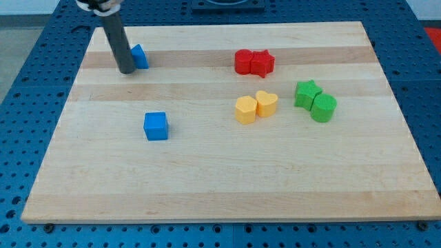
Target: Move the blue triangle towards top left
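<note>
My tip [127, 70] touched the blue triangle's [140, 56] left side near the surface's [207, 179] top left; no fingers were in view.

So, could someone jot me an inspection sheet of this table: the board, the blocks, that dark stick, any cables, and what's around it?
Surface: pale wooden board, flat, lying on a blue perforated table.
Job's things: small blue triangle block near the view's top left, partly hidden behind the rod.
Clutter: blue cube; two red blocks touching; two yellow blocks touching; two green blocks touching.
Grippers: none; my tip of the dark rod rests just at the view's left of the blue triangle block.
Cables: nothing seen.
Surroundings: a dark fixture at the view's top edge.
</note>
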You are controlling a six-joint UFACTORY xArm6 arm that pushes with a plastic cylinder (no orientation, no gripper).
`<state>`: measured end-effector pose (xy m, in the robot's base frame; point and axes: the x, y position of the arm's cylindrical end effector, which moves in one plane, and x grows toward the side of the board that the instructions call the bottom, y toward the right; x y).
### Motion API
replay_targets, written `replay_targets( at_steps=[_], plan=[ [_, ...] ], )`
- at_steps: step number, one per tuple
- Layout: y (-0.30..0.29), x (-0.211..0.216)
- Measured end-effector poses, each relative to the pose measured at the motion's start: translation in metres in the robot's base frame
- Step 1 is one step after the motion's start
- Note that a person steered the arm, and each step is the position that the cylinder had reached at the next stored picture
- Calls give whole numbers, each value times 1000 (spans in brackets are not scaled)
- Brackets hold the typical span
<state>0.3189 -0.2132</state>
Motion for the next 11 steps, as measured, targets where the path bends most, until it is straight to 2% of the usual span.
replay_targets(
  at_steps=[1,2,3,4,5,6,8,11],
  plan=[
    [-31,-13],
    [-28,8],
    [-21,53],
    [41,82],
    [76,65],
    [88,7],
    [71,-12],
    [19,-12]
  ],
)
